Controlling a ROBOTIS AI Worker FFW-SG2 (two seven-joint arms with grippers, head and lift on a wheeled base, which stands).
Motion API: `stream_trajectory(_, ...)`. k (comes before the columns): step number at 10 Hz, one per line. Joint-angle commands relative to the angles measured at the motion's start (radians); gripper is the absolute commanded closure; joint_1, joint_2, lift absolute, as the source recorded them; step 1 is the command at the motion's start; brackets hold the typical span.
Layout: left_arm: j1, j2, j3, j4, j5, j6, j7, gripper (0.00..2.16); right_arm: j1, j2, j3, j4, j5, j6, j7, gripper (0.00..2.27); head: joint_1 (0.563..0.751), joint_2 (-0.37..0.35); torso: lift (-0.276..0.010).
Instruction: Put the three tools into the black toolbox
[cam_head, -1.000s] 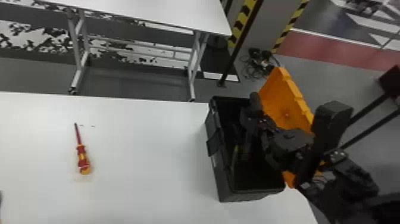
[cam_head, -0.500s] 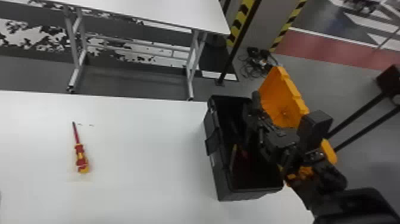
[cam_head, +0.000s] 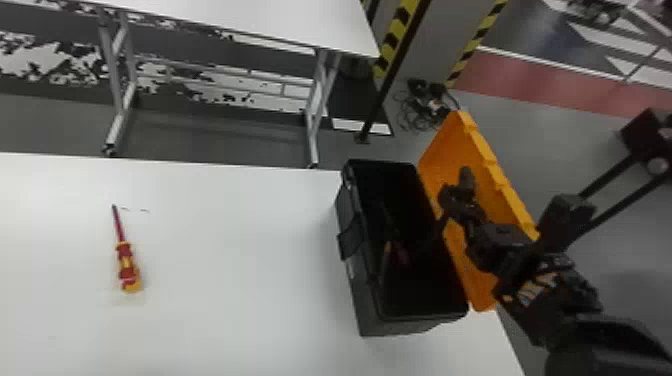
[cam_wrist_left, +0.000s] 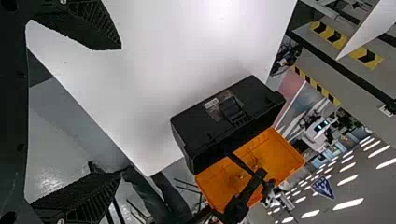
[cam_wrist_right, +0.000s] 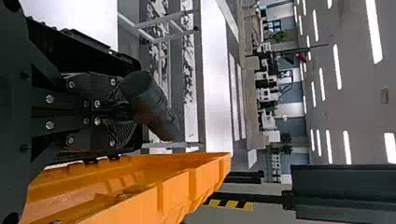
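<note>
My right gripper (cam_head: 450, 202) is over the black toolbox's (cam_head: 352, 280) right rim, in front of the raised orange lid (cam_head: 500, 192). The right wrist view shows this gripper (cam_wrist_right: 126, 107) shut on a dark cylindrical tool (cam_wrist_right: 152, 105), with the lid (cam_wrist_right: 177, 186) beside it. A tool with red and orange handles (cam_head: 399, 252) lies inside the box. The red and yellow screwdriver (cam_head: 126, 265) rests on the table's left part. In the left wrist view my left gripper (cam_wrist_left: 121, 111) is open and away from the toolbox (cam_wrist_left: 224, 126), with nothing between its fingers.
The white table (cam_head: 240, 260) ends just right of the toolbox. A second white table (cam_head: 260, 20) stands behind, across a floor gap. Cables (cam_head: 425, 107) lie on the floor, and a dark stand (cam_head: 645, 135) is at the far right.
My right gripper has moved from over the box's interior rightward to the lid, with the dark tool in it. The red and orange handles inside the box show more clearly.
</note>
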Motion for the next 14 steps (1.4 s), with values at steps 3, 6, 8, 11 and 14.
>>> stream_trajectory(3,-0.038,0.006,-0.043,0.013,-0.020,-0.003,0.014,0.03,0.019,0.042,-0.076,-0.041,-0.121,0.168,0.050,2.24,0.695,-0.350,-0.051)
stream_trajectory(6,-0.055,0.008,-0.068,0.024,-0.034,-0.006,0.019,0.03,0.025,0.053,-0.096,-0.102,-0.133,0.294,0.089,0.00,0.695,-0.350,-0.051)
stream_trajectory(8,-0.057,0.008,-0.068,0.029,-0.037,-0.006,0.022,0.03,0.025,0.053,-0.096,-0.150,-0.159,0.392,0.103,0.05,0.695,-0.350,-0.051)
stream_trajectory(11,-0.071,0.006,-0.065,0.069,-0.036,-0.037,0.042,0.03,0.080,0.076,-0.071,-0.256,-0.213,0.506,0.112,0.07,0.695,-0.350,-0.051)
stream_trajectory(14,-0.075,0.005,-0.033,0.081,-0.048,-0.025,0.100,0.03,0.137,0.180,-0.034,-0.286,-0.284,0.542,0.226,0.08,0.695,-0.276,-0.051)
